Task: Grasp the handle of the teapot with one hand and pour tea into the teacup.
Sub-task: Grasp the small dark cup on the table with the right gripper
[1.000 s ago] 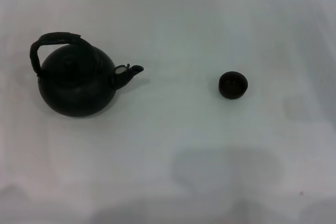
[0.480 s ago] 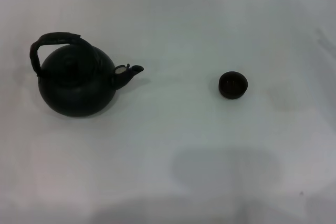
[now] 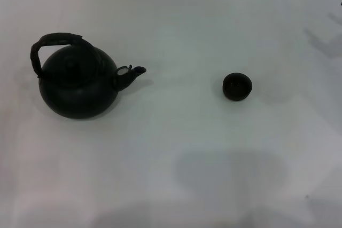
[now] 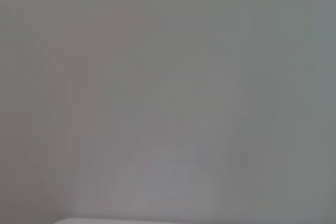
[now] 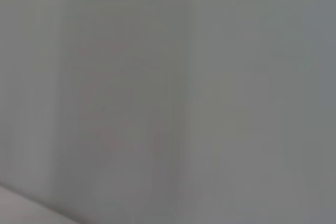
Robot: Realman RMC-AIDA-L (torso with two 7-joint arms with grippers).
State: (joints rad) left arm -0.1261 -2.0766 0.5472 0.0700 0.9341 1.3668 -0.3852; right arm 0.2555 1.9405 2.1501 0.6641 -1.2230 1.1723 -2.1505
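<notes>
Black teapot point(image 3: 78, 85) seen upright at left of white table point(image 3: 176, 148) in head view, handle point(image 3: 53, 44) arched above, spout toward teacup point(image 3: 236, 86) well apart at right. Wrist views: only blank grey seen; finger state cannot be told.

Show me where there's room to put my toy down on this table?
Bare table lies between the teapot spout and the teacup. The whole near strip in front of both is bare too. Nothing is crowded.
</notes>
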